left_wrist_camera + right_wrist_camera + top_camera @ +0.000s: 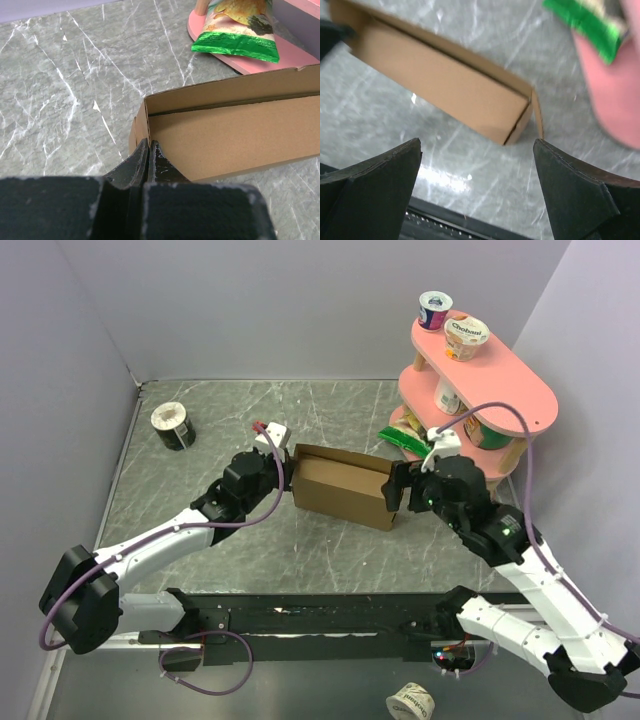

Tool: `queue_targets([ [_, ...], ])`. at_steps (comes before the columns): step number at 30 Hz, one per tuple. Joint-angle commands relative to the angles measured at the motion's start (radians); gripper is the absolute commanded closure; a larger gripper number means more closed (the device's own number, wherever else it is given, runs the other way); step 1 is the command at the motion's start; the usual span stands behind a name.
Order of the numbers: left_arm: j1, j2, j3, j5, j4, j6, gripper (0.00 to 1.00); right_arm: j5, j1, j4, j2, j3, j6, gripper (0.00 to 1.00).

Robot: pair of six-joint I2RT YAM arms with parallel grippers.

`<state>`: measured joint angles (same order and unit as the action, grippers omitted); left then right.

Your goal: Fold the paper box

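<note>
Treat paper box [345, 490] as light, stiff card (edges crush easily); grip wall edges. Left fingers [137, 162] closed on its end wall; right fingers [380, 170] wide apart, empty.

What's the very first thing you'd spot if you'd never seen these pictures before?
The brown paper box in the middle of the grey table: the left end effector pinches its left end wall, and the right end effector gapes open at the other end. Next, the pink shelf at the back right, carrying yogurt cups.
</note>
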<state>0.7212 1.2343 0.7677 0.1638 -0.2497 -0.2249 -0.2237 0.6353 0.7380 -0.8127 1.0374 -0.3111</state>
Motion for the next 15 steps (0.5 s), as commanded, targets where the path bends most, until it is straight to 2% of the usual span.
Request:
queue_targets([
  [1,0.014,0.057,-0.038,-0.043,0.293,-0.002,0.99,-0.039,0.006,-0.028,-0.002,0.102,0.067,0.0],
  [4,0.011,0.059,-0.036,-0.044,0.296,-0.004,0.99,-0.048,0.004,-0.08,-0.02,0.113,0.092,0.01],
  [5,0.009,0.06,-0.034,-0.049,0.296,-0.005,0.99,-0.093,0.003,-0.08,-0.04,0.115,0.089,0.01],
  [8,0.004,0.068,-0.03,-0.056,0.299,-0.013,0.99,-0.131,-0.025,0.001,-0.088,0.142,0.081,0.04],
  [9,0.004,0.07,-0.027,-0.06,0.299,-0.013,0.99,-0.123,-0.035,0.015,-0.088,0.13,0.089,0.09],
  [15,0.001,0.074,-0.016,-0.064,0.314,-0.011,0.99,-0.039,-0.133,0.027,-0.055,0.049,0.098,0.23],
])
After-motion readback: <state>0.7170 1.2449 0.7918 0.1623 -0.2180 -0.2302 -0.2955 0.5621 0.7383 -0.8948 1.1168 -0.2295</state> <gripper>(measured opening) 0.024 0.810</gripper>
